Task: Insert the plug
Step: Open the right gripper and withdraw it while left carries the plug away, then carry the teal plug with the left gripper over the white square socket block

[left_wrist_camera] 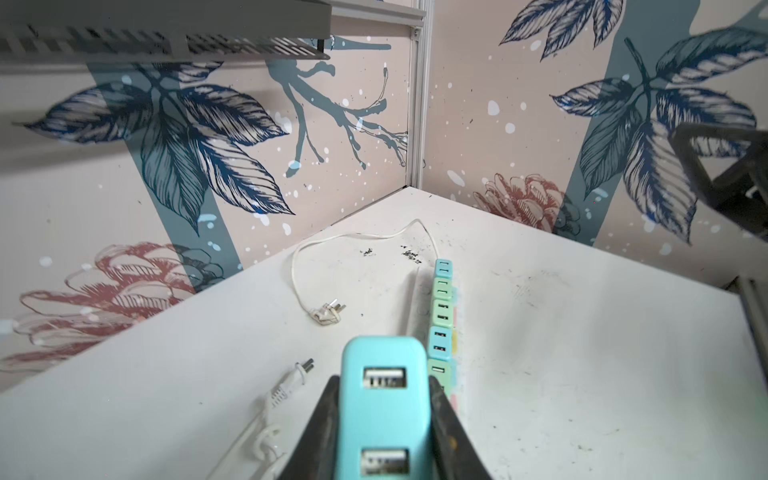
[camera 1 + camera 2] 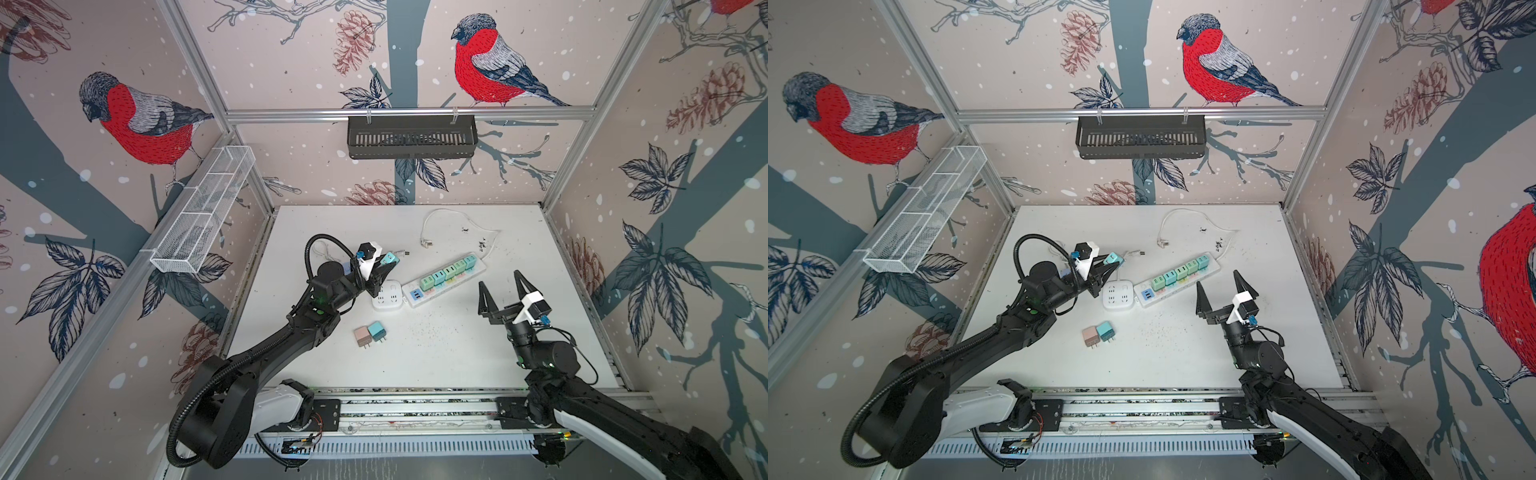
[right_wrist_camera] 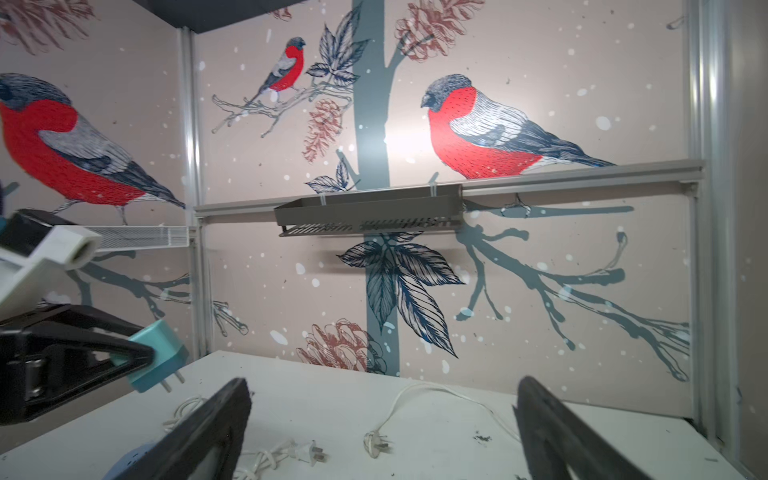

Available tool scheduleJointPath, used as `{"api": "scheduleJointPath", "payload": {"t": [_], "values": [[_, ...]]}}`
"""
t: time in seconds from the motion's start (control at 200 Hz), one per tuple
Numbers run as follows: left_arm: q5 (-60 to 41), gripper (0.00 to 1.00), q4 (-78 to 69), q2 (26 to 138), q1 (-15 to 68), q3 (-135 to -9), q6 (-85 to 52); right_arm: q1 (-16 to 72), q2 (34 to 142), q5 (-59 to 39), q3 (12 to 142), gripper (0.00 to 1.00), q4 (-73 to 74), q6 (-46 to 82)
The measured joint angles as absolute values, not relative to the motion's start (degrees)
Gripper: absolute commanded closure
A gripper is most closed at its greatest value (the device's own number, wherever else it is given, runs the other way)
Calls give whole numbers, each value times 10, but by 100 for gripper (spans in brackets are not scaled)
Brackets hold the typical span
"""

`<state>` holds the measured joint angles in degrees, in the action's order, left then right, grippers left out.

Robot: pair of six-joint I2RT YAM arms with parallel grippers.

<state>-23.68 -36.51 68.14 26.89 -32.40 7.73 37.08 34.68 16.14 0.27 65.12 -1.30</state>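
The teal plug [image 2: 390, 259] sits clamped between the fingers of my left gripper [image 2: 383, 266], which is closed tight on its sides. In the right wrist view I see it [image 3: 156, 357] lifted off the table, tilted, with its two prongs pointing down. In the left wrist view its face [image 1: 384, 407] shows two USB ports. It hangs off the near-left end of the long power strip [image 2: 478, 269], a little to the left of it in both top views, not touching it.

On the strip I count five green and teal chargers [image 2: 450, 272] seated in a row, with a blue USB panel [image 2: 417, 295] at the end nearest the plug. A white square socket [image 2: 387, 295] lies just beside that same end.

Nearer to me than the strip, a pink charger [image 2: 361, 336] and a teal charger [image 2: 377, 331] lie side by side, touching, on the white table [image 2: 457, 353]. Beyond the strip, its white cable [image 2: 449, 214] loops round to a loose plug.

My right gripper [image 2: 498, 278] hovers just right of the strip, jaws spread wide, holding nothing.
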Motion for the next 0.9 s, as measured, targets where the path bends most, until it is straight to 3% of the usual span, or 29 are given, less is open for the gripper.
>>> {"api": "scheduleJointPath", "payload": {"t": [0.245,0.46,0.901], "values": [[-227,100,-284,688,267,-382,257,292,378,193,3,0,615,81],[-224,100,-168,722,260,-435,376,273,341,199,3,0,599,122],[-280,100,-115,753,242,-382,469,264,361,195,3,0,590,137]]}}
